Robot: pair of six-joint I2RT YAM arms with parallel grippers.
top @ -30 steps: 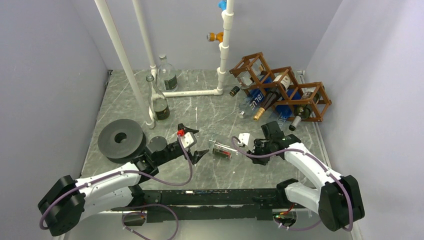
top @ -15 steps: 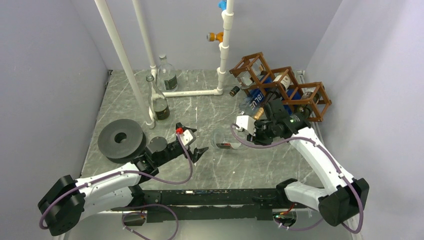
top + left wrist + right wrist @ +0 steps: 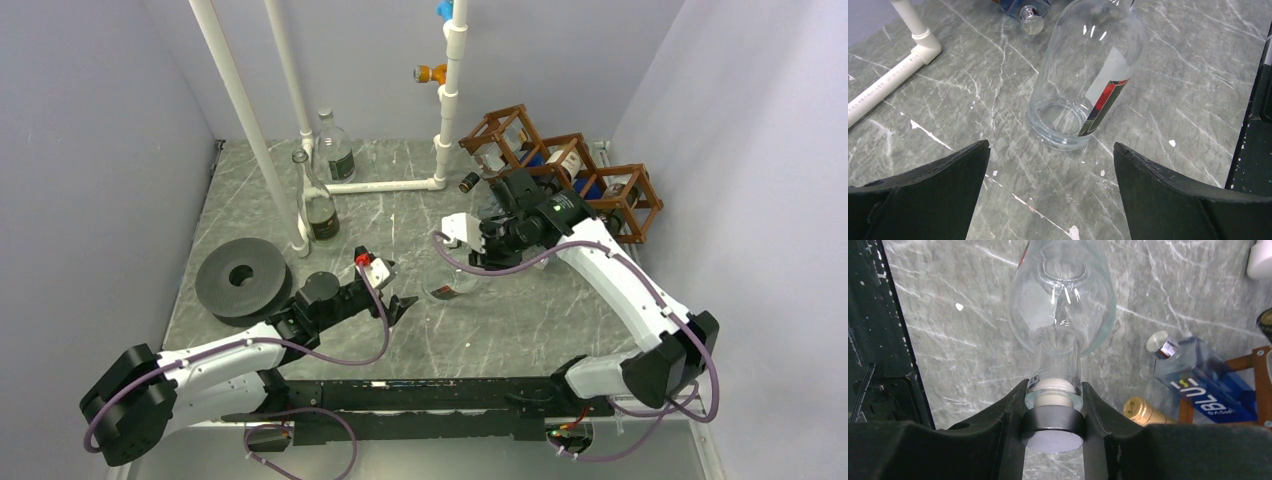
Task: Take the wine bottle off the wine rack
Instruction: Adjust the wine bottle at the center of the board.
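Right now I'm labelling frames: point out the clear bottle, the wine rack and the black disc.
clear bottle (image 3: 1063, 315), right wrist view, body
wine rack (image 3: 658, 206), top view, right corner
black disc (image 3: 213, 287), top view, top face

Soft, even light is coming from overhead, so everything's looking bright and shadows are barely showing. Small white glints are popping off the clear bottle (image 3: 1063, 315), and the table (image 3: 1173, 100) is looking sharp.
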